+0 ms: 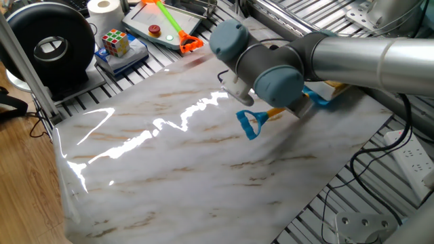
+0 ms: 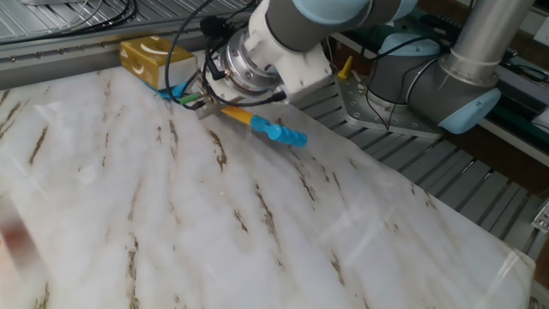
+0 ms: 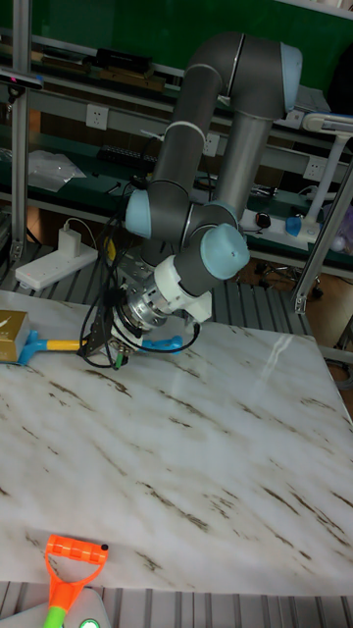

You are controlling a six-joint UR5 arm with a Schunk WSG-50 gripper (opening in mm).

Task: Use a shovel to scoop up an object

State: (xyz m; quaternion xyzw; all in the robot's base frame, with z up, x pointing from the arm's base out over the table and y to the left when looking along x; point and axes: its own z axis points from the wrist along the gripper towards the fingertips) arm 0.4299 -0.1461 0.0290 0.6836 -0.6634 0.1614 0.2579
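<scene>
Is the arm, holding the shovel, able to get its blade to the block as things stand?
Probably yes. The gripper holds the shovel by its shaft, and the blade already lies at the block's edge on the table. Nothing stands between them.

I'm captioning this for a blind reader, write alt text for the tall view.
A robot arm's tool holds a shovel low over a marble table, its blue blade touching a tan block at the left edge.
</scene>
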